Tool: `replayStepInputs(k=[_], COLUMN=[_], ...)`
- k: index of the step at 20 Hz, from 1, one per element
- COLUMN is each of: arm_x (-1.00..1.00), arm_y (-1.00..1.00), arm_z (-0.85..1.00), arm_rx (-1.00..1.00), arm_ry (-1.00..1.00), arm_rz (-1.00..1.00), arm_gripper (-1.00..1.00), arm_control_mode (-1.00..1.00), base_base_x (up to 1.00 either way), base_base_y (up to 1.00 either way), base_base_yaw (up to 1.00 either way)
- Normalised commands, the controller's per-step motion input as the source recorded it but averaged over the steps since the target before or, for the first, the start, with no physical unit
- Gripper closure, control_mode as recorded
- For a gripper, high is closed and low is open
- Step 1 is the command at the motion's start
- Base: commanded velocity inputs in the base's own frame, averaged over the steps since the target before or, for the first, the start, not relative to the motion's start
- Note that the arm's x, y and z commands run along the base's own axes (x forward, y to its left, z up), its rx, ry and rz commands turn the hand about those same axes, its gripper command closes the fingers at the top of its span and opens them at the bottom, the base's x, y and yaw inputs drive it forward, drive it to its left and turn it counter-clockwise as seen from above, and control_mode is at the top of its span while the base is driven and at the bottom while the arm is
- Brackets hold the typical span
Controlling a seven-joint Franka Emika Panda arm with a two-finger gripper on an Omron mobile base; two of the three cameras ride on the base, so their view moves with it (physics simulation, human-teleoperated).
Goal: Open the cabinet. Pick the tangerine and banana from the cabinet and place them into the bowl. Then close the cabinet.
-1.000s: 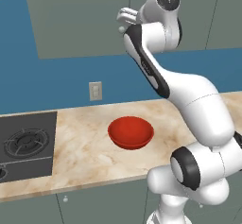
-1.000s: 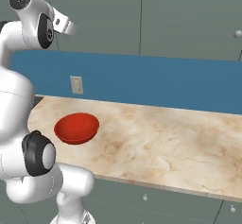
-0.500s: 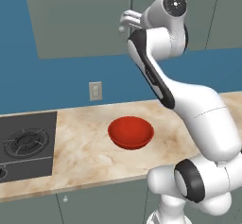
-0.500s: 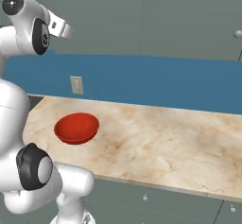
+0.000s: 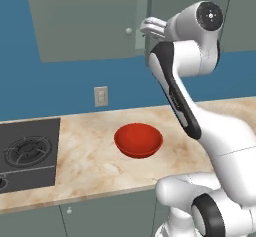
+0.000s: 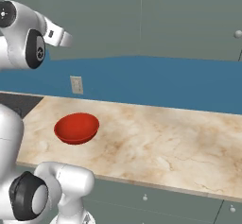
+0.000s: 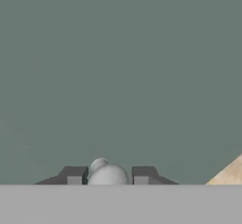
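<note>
Step in hand, as I judge it: opening the cabinet. Nearest, the wide glossy red bowl (image 5: 138, 140) sits empty on the marble counter (image 5: 95, 166). Above it, the pincer (image 7: 108, 175) is raised against the large grey-green wall cabinet (image 5: 90, 16), one door partly open. Its dark fingertips (image 7: 74, 175) are closed around the small round pale knob (image 7: 108, 173). Next move calls for pulling the door further outward. Tangerine and banana presumably lie behind the doors.
</note>
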Motion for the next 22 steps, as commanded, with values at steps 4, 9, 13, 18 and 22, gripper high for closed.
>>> replayStepInputs(k=[4,9,13,18,22], arm_x=[-0.84,-0.80,-0.79,-0.71,-0.56], arm_y=[-0.38,-0.47,-0.51,-0.43,-0.35], arm_z=[0.04,0.00,0.00,0.00,0.00], arm_rx=[0.00,0.00,0.00,0.00,0.00], arm_ry=[0.01,0.00,0.00,0.03,0.03], arm_rz=[0.00,0.00,0.00,0.00,0.04], arm_gripper=[1.00,1.00,1.00,1.00,1.00], arm_control_mode=[-1.00,-1.00,-1.00,-1.00,-1.00], base_base_x=[0.00,0.00,0.00,0.00,0.00], base_base_y=[0.00,0.00,0.00,0.00,0.00], base_base_yaw=[0.00,0.00,0.00,0.00,0.00])
